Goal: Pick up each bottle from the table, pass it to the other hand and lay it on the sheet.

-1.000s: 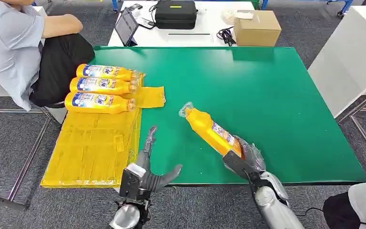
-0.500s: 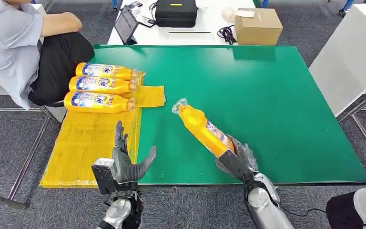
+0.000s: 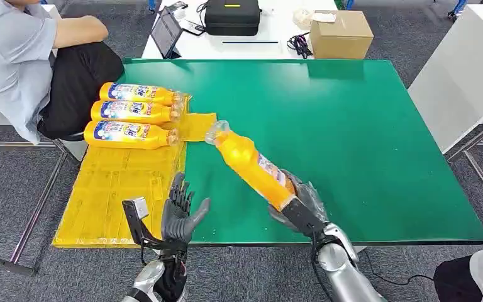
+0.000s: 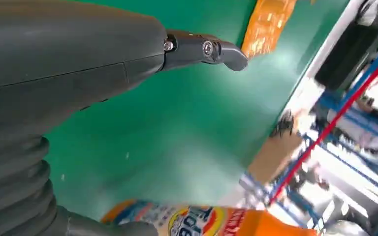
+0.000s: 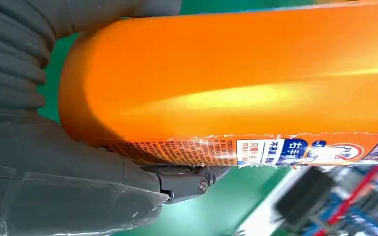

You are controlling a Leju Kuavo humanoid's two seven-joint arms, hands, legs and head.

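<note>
Right hand (image 3: 299, 211) grips bottle (image 3: 251, 167); three bottles (image 3: 132, 114) on sheet (image 3: 119, 195).

**Held bottle swings toward the sheet**

The right hand (image 3: 295, 211) has carried the orange bottle (image 3: 251, 167) leftward, so its capped end now hangs just beside the yellow sheet (image 3: 119, 189), near the sheet's small flap. The left hand (image 3: 181, 214) has turned with fingers spread, at the sheet's near corner.
</note>
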